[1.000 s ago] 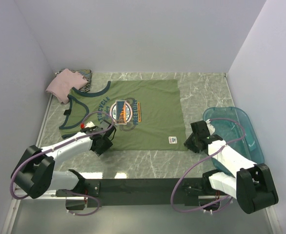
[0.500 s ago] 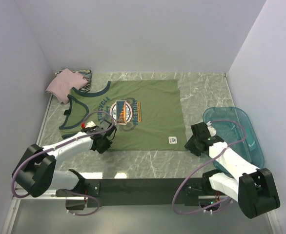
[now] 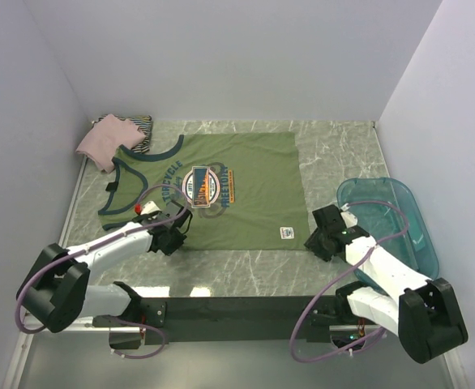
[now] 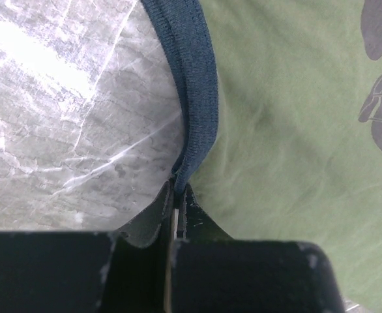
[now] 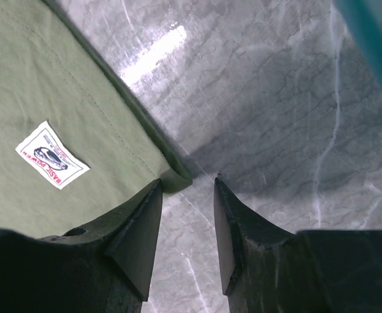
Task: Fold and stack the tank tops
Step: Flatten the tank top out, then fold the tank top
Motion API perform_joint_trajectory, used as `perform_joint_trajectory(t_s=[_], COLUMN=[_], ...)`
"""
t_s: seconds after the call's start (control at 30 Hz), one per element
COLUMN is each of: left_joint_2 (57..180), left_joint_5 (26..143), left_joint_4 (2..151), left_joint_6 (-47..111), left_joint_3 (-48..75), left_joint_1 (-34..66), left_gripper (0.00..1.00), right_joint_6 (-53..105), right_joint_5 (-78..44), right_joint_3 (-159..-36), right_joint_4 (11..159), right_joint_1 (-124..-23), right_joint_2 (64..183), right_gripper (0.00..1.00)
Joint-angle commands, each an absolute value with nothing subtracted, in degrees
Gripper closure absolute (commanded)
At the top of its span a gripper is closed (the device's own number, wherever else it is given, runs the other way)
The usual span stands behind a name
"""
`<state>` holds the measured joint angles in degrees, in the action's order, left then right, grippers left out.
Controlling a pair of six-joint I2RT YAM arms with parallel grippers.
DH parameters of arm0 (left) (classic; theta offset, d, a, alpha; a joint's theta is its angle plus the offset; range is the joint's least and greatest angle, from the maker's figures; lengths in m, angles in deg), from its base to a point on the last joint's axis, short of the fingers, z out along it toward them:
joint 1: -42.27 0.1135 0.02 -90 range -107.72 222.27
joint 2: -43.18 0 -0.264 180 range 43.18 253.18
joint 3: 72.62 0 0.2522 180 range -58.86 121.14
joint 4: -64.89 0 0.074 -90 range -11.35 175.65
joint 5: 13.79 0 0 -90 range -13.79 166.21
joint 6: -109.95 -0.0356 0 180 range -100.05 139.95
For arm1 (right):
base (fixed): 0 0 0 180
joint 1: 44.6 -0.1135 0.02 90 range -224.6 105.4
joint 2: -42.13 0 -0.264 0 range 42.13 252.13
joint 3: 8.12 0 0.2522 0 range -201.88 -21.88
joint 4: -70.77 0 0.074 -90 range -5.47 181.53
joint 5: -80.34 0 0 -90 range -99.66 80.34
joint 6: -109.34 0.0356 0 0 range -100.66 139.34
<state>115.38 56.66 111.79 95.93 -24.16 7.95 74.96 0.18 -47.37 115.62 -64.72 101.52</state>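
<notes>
Pinching the navy trim (image 4: 194, 98) of the olive-green tank top (image 3: 246, 174), the left tool (image 4: 176, 190) has its jaws drawn together on the armhole edge. The band runs up and away from the tips, with bare desk (image 4: 60, 117) just to one side. The right tool (image 5: 186, 186) stands with its jaws apart, one on each side of the near hem corner (image 5: 173, 175). Nothing is gripped there yet, and whether the tips touch the cloth cannot be told. A white label (image 5: 51, 163) sits on the cloth near that corner.

Outward from the tools, the green top lies spread flat, print up, across the middle of the desk, with its neck toward the left and its hem toward the right. The pale pink tank top (image 3: 104, 139) lies bunched in the far left corner, partly over the striped tank top (image 3: 143, 126). The teal tub (image 3: 400, 211) sits at the right edge, just beside the right arm.

The step in hand looks to be the first fold of the green top, taking hold of its near edge at both ends. The next move likely calls for the right tool to close on the hem corner, catching cloth rather than desk. Both tools would then lift together and carry the near edge toward the far edge, keeping it taut so the fold lies straight.
</notes>
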Motion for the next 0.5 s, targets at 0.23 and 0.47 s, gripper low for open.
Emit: perform_joint_trajectory(t_s=[0.23,0.47], left_joint_2=[111.74,110.51], left_joint_5=[57.14,57.32], left_joint_4=[112.22,111.35], left_joint_6=[94.74,93.69], left_joint_3=[-24.67,-25.81], left_joint_1=[7.65,7.65], left_gripper=[0.99,0.99], right_joint_6=[77.79,77.96], right_joint_5=[3.87,5.37], right_joint_3=[-47.80,-48.59], right_joint_4=[113.80,114.94], right_joint_1=[-66.75,-67.37], right_joint_2=[106.02,106.02], right_gripper=[0.62,0.98])
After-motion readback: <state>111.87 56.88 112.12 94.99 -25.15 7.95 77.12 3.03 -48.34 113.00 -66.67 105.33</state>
